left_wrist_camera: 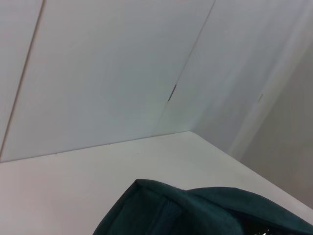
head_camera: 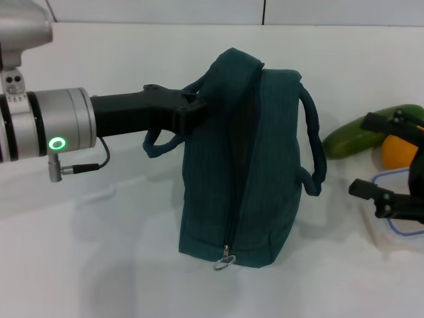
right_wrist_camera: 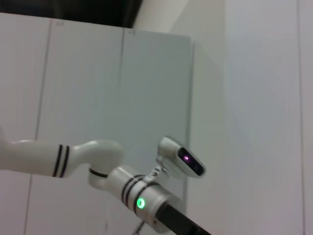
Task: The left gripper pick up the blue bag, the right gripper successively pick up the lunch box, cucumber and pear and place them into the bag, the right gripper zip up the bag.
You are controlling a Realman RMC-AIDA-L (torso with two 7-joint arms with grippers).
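Left claw [head_camera: 189, 106] clamped on the blue bag [head_camera: 248, 165] by the left side of its opening, mid-table. Right claw [head_camera: 391, 162] spread wide over the lunch box [head_camera: 397, 228], cucumber [head_camera: 358, 136] and pear [head_camera: 396, 152] just beyond. Judged step: box pickup; next, close on it. Bag's zipper looks open.

head view downward, wrist views facing walls

Unzipped blue bag [head_camera: 265, 165] upright; cucumber [head_camera: 361, 136] beside pear [head_camera: 397, 151].

Bright, even overhead light washes the white surface [head_camera: 99, 265], the blue bag [head_camera: 245, 165] casting only a faint soft shadow toward the left, with both wrist views slightly soft.
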